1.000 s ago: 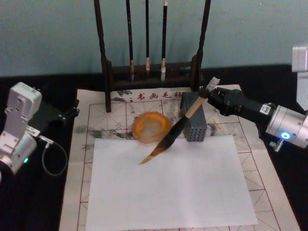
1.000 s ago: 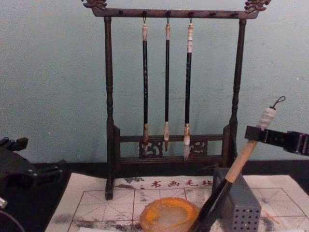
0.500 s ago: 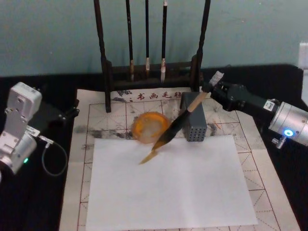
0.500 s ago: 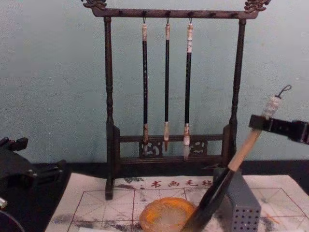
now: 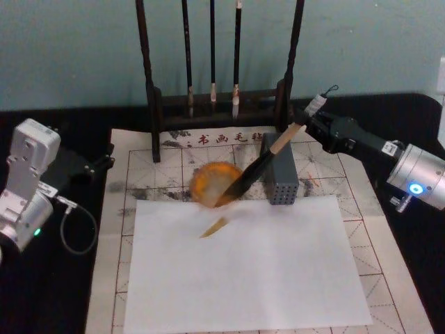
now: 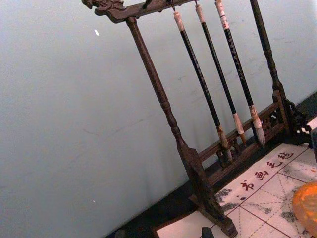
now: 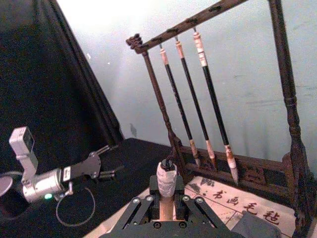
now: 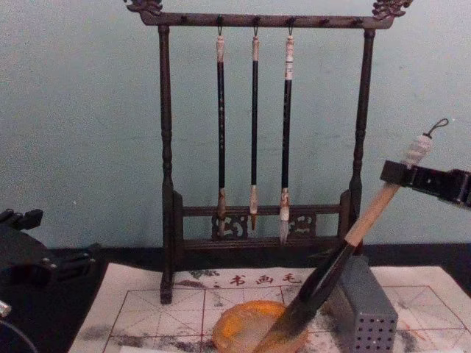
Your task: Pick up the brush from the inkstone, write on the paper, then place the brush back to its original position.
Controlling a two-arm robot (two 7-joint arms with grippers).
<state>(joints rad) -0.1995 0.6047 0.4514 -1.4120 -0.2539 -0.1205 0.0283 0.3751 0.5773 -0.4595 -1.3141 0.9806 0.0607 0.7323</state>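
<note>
Amber inkstone (image 5: 212, 182) now lies under the brush (image 5: 261, 163) bristles, which have lifted off the white sheet (image 5: 278, 278), so the return is under way. Right gripper (image 5: 306, 124) pinches the handle; left gripper (image 5: 103, 161) is parked, fingers spread.

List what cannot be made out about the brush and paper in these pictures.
Tip of the brush, held by the right tool: chest view's bottom edge cuts it; head view blurs it over the inkstone, so contact is unclear.
Brown streak on the white sheet, head view: too blurred to tell ink from bristles.
The left tool is parked at the table's left.
</note>
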